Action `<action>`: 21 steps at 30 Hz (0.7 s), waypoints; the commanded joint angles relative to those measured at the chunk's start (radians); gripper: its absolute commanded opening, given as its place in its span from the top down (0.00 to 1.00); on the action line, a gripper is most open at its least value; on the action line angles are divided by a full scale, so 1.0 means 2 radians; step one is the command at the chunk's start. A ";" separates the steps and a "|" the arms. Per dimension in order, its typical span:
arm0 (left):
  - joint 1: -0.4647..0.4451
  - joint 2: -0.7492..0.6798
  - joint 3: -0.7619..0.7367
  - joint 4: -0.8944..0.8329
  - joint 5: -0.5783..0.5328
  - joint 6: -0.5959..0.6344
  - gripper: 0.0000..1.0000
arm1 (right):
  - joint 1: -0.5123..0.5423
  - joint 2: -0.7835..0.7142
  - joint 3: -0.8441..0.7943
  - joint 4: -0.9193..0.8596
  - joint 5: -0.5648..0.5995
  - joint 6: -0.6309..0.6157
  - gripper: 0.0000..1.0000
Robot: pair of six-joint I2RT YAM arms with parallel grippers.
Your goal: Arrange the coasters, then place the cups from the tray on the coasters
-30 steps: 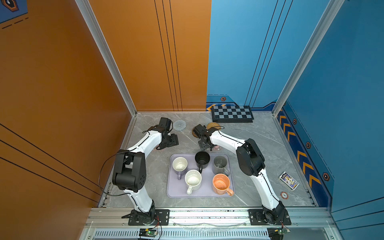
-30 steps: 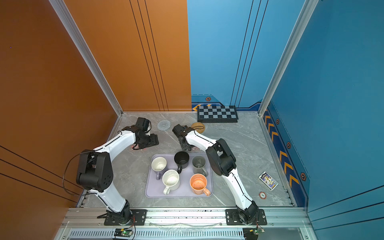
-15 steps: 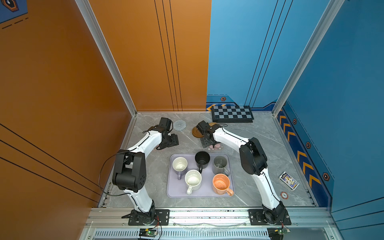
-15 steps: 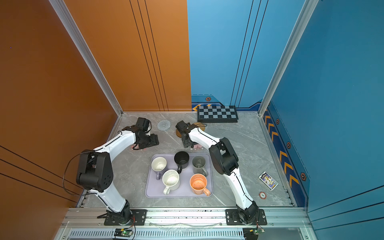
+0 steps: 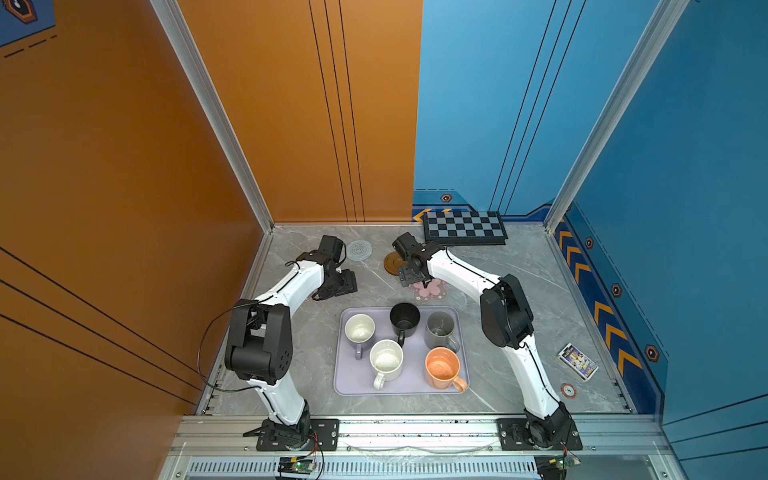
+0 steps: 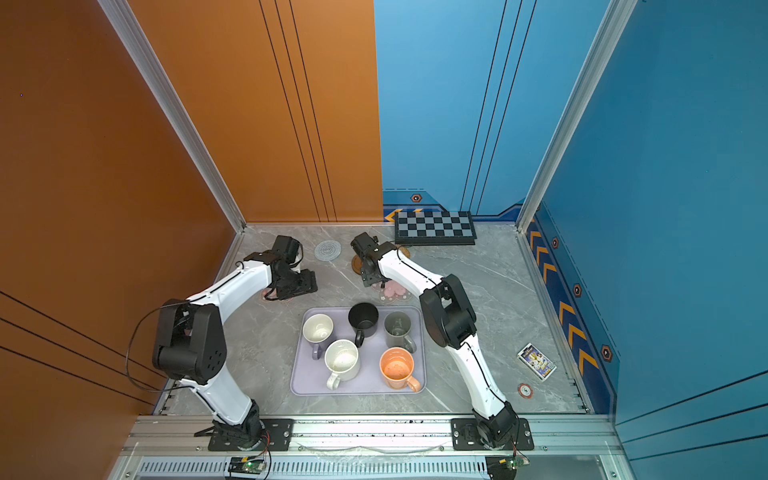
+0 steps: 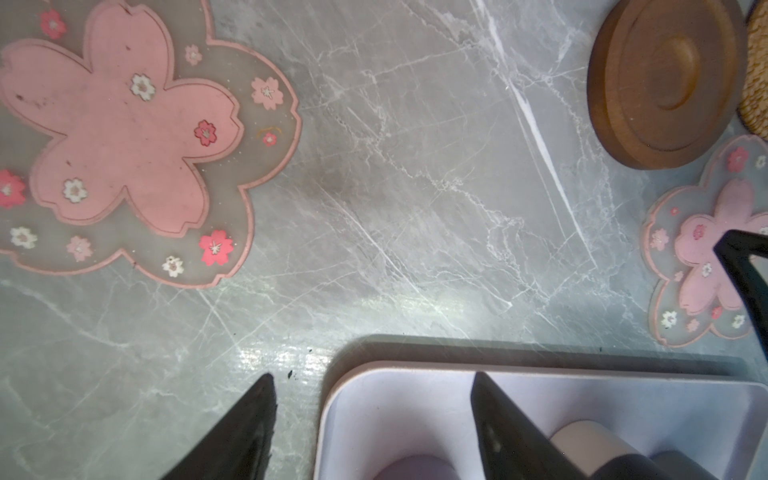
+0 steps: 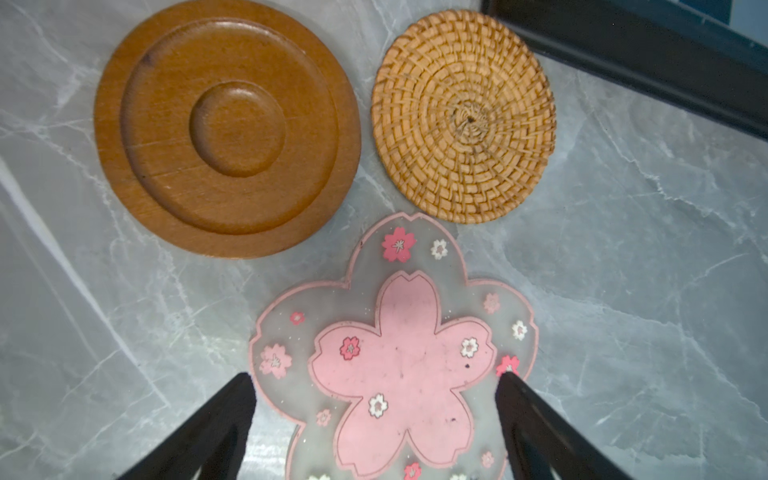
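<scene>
Jaws both spread, empty, R pair (image 8: 376, 382) astride pink flower coaster (image 8: 399, 365), L pair (image 7: 372, 382) at tray (image 7: 415, 399) corner.

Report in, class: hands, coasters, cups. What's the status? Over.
Left hand open by tray corner. Right hand open above flower coaster. Five cups on tray, no coaster loaded. Nothing blocking.

five cups (image 5: 360, 328) sit on the one tray (image 5: 409, 386); off the tray lie five coasters (image 5: 360, 250), one chequered board (image 5: 464, 227), one card box (image 5: 577, 361), one small disc (image 5: 568, 390).
</scene>
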 commanded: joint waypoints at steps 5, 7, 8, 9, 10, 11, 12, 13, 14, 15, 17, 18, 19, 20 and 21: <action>-0.002 0.007 0.018 -0.028 -0.020 0.012 0.25 | -0.014 0.029 0.020 0.028 0.008 0.020 0.08; -0.002 0.011 0.021 -0.029 -0.018 0.011 0.25 | -0.016 0.037 0.027 0.028 0.007 0.026 0.08; -0.003 0.013 0.023 -0.030 -0.017 0.010 0.25 | -0.017 0.041 0.030 0.029 0.004 0.028 0.08; -0.004 0.016 0.026 -0.031 -0.017 0.009 0.25 | -0.018 0.044 0.030 0.032 0.001 0.031 0.08; -0.005 0.018 0.028 -0.032 -0.017 0.009 0.25 | -0.019 0.046 0.029 0.035 -0.001 0.033 0.08; -0.005 0.020 0.031 -0.035 -0.018 0.009 0.25 | -0.020 0.047 0.029 0.038 -0.005 0.035 0.08; -0.007 0.023 0.035 -0.037 -0.020 0.009 0.25 | -0.021 0.050 0.029 0.041 -0.007 0.036 0.08; -0.008 0.025 0.037 -0.038 -0.020 0.009 0.25 | -0.022 0.051 0.029 0.044 -0.008 0.038 0.08; -0.009 0.027 0.040 -0.040 -0.021 0.008 0.25 | -0.023 0.053 0.029 0.046 -0.008 0.041 0.08; -0.011 0.030 0.043 -0.042 -0.022 0.008 0.25 | -0.024 0.055 0.029 0.047 -0.008 0.043 0.08; -0.015 0.034 0.049 -0.046 -0.024 0.008 0.25 | -0.026 0.056 0.027 0.046 -0.007 0.047 0.08; -0.017 0.037 0.052 -0.048 -0.025 0.008 0.25 | -0.028 0.055 0.022 0.047 -0.005 0.050 0.08; -0.018 0.039 0.054 -0.050 -0.026 0.008 0.25 | -0.030 0.053 0.017 0.046 -0.005 0.052 0.08; -0.021 0.040 0.057 -0.053 -0.027 0.008 0.25 | -0.031 0.049 0.008 0.047 -0.003 0.056 0.08; -0.023 0.041 0.059 -0.054 -0.029 0.007 0.25 | -0.034 0.045 -0.002 0.047 -0.001 0.059 0.08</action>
